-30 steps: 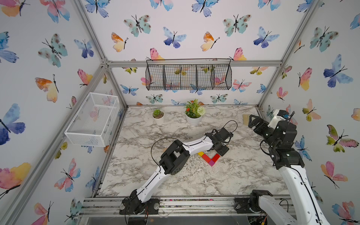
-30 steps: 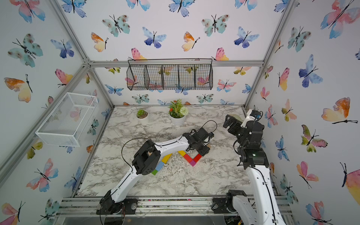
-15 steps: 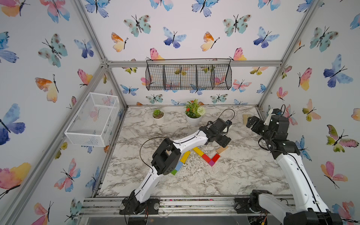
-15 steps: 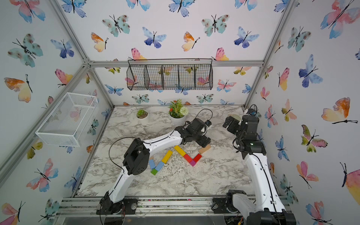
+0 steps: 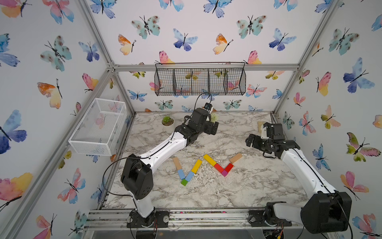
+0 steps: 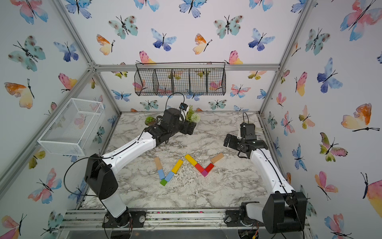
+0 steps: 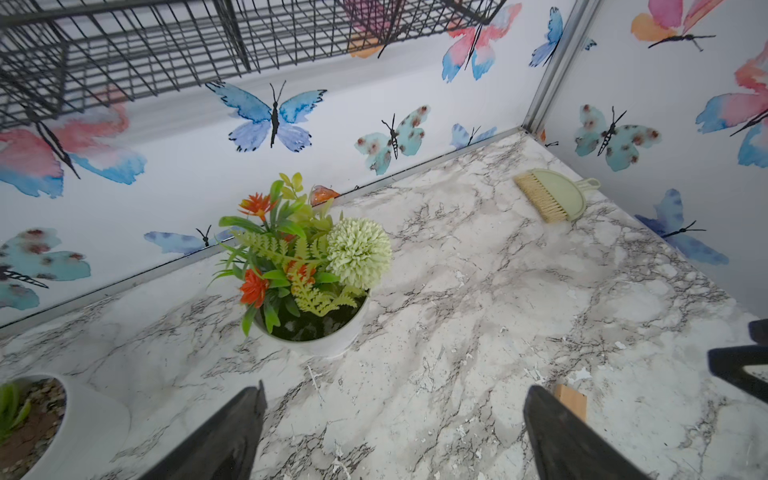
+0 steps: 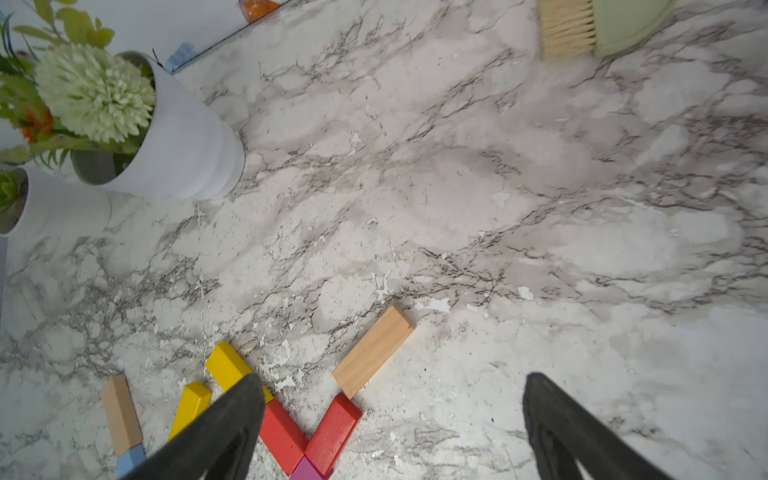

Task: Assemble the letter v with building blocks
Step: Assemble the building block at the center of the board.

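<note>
Two Vs of flat painted wooden blocks lie side by side on the white marble-pattern table point(image 5: 206, 192), lower centre in both top views. Green-cube V point(image 5: 184, 182): light-blue arms, tan and yellow tips. Magenta-cube V point(image 6: 204, 173): red arms, yellow and tan tips. Left gripper point(image 7: 397, 388) and right gripper point(image 8: 394, 378) are spread wide, holding nothing.

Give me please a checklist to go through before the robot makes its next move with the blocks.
1. Left gripper open and empty: ok.
2. Right gripper open and empty: ok.
3. Neither gripper touches a block, in both top views: ok.
4. V at the magenta cube has two arms, yellow-red and red-tan: ok.
5. Tan block meets the red block end to end: ok. Exactly in line: cannot tell.
6. V at the green cube is whole, with tan-blue and blue-yellow arms: ok.
</note>
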Motion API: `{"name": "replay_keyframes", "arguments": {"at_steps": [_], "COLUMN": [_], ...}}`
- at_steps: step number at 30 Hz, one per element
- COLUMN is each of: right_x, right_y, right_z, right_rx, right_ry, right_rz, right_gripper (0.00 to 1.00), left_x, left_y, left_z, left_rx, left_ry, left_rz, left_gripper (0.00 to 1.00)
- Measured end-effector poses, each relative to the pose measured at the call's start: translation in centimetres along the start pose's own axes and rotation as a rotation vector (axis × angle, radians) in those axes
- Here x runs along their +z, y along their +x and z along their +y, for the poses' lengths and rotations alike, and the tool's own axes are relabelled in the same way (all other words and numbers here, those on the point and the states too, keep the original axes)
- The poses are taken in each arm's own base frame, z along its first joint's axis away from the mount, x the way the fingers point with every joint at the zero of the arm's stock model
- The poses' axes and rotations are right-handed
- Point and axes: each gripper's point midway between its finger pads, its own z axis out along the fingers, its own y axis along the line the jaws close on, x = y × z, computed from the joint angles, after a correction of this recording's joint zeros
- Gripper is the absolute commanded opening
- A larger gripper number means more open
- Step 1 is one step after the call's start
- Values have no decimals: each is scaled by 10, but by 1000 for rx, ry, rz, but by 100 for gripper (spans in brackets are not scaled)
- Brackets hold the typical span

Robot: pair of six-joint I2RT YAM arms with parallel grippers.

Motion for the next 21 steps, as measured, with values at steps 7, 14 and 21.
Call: {"name": "replay_keyframes", "arguments": {"at_steps": [7, 14, 21], "right_x": [32, 60, 82], "right_y": [42, 64, 85], "right_z": [28, 22, 16], "right_rx": [-93, -118, -148], "right_ry": [20, 93, 146], "right_rz": [127, 211, 285], "right_gripper": [99, 99, 99], "left_x": [-38, -62, -64], "left_y": [-2, 8, 11], "left_z": [39, 92, 110], "left_rx": [-40, -106, -129], "left_ry": [-76, -168, -201], "left_rz": [-54, -74, -89], "left_gripper": [100, 99, 99]}}
